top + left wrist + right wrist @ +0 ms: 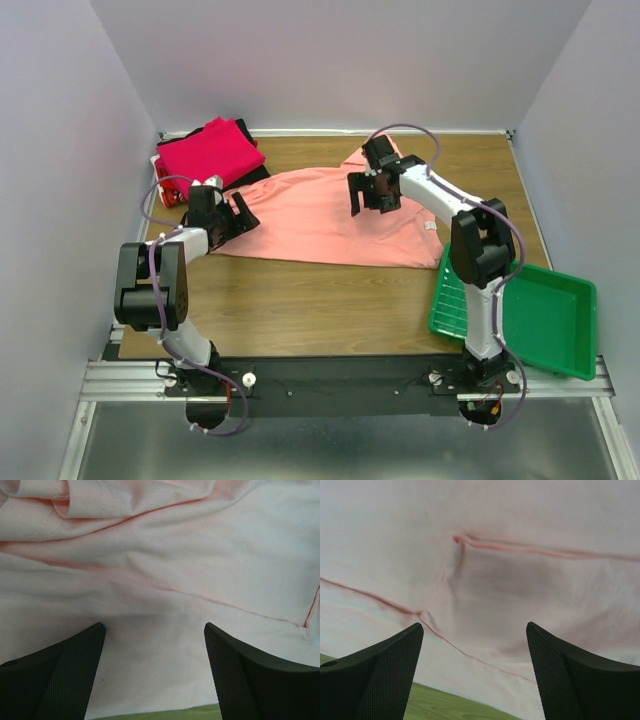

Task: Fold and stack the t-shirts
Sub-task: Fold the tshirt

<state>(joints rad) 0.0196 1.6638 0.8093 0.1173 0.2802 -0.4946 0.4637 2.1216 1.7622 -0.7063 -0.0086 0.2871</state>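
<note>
My left hand (238, 216) and right hand (366, 196) hung released, empty, over the pink shirt (320, 220) lying crosswise on the bench (330, 300): left at its left end, right near mid-cloth.

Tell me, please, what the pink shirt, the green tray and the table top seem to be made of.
The salmon-pink shirt: soft cloth, matt; it lies in folds and creases, with stitched seams in the wrist views. The green tray: probably hard plastic, smooth and slightly glossy, with a moulded rim. The table top: wood or a wood-look laminate; brown grain lines show.
</note>
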